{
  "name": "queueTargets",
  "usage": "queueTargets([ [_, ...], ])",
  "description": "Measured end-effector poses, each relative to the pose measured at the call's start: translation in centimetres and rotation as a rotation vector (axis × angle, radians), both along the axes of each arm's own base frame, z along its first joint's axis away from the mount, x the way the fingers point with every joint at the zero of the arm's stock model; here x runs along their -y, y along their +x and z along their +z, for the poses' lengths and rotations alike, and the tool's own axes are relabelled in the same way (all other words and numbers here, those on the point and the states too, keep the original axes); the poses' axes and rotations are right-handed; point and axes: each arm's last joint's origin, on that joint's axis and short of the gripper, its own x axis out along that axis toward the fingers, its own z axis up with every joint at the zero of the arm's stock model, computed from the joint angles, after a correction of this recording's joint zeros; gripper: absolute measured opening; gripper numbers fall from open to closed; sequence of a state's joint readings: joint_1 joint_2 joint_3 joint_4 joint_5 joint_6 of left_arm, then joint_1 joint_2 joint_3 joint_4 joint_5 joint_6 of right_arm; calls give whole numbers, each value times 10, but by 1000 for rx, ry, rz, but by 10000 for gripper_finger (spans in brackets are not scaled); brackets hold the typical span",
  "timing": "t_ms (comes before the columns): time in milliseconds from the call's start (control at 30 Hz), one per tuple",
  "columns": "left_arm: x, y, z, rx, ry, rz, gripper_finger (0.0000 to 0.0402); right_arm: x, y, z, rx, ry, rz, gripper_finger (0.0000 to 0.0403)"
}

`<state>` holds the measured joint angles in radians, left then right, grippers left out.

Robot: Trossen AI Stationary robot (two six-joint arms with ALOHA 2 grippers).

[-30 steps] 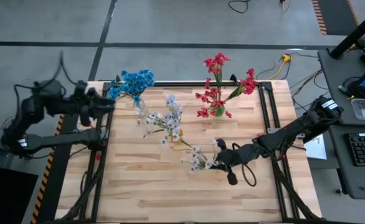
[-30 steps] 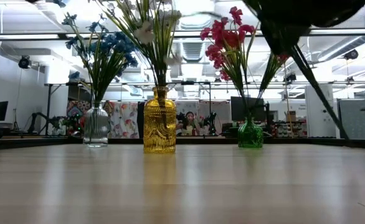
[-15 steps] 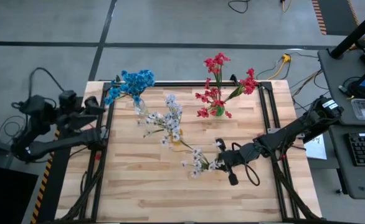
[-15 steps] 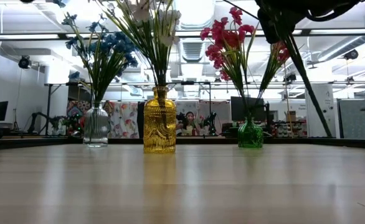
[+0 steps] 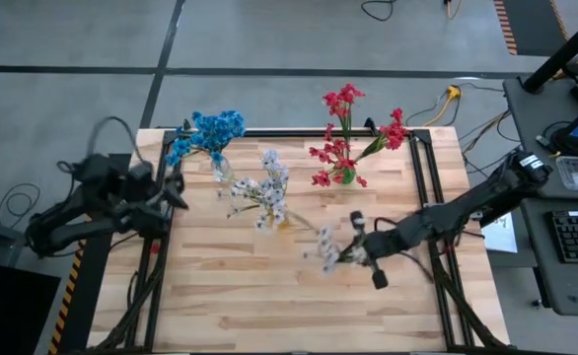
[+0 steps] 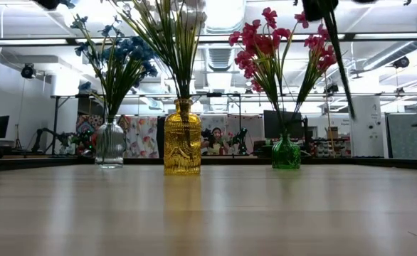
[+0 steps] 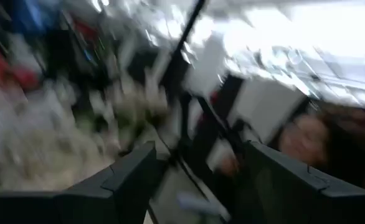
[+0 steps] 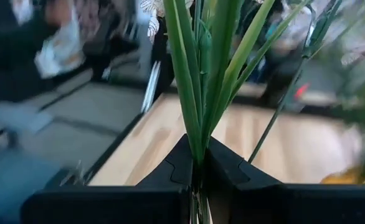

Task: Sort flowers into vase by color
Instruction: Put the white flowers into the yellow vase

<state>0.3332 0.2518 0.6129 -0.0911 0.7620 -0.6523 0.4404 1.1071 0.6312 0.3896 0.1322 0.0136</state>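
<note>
The right gripper (image 5: 360, 251) hangs above the pale wooden slatted surface (image 5: 230, 296), right of centre, with its fingers (image 8: 229, 168) pressed together on the thin green stems of a white-blossomed artificial sprig (image 5: 326, 244). In the right wrist view the stems and long leaves (image 8: 201, 74) rise straight out of the pinch, so the hold sits low on the stalk with the blossom cluster out in front.

The sprig looks very light, and the stem is likely springy rather than stiff: it should bend under the flower heads and sway when the arm moves. The plastic stalk is smooth and narrow, so it could slip or twist in the pinch. A grip on the bare lower stem, clear of leaves and petals, seems soundest, leaving the tip free to enter a vase neck.

The amber yellow glass vase (image 6: 183, 139) already carries white flowers (image 5: 264, 192); the clear glass vase (image 6: 109, 144) has the blue ones (image 5: 210, 128) and the green glass vase (image 6: 286, 153) the red ones (image 5: 343, 138).

The left gripper (image 5: 171, 187) is moving and turning at the surface's left edge, fingers (image 7: 129, 177) spread and empty.
</note>
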Motion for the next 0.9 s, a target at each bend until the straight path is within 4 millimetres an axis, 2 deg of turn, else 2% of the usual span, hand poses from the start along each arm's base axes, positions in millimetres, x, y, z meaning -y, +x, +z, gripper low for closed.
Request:
queueTargets([
  [167, 0, 7, -28, -106, 32, -85, 235, 13, -17, 32, 183, -43, -169, 18],
  [300, 1, 3, -44, -181, 50, -77, 235, 25, -31, 52, 280, -92, -346, 18],
  [433, 3, -6, -56, -254, 60, -28, 235, 32, -41, 63, 340, -116, -421, 18],
  [667, 9, -26, -68, -310, 49, 4, 235, 28, -37, 66, 421, -120, -372, 18],
  [767, 10, -31, -71, -328, 46, 48, 235, 23, -27, 61, 468, -113, -342, 18],
  [900, 7, -29, -75, -388, 47, 127, 235, 17, -12, 53, 533, -140, -368, 18],
])
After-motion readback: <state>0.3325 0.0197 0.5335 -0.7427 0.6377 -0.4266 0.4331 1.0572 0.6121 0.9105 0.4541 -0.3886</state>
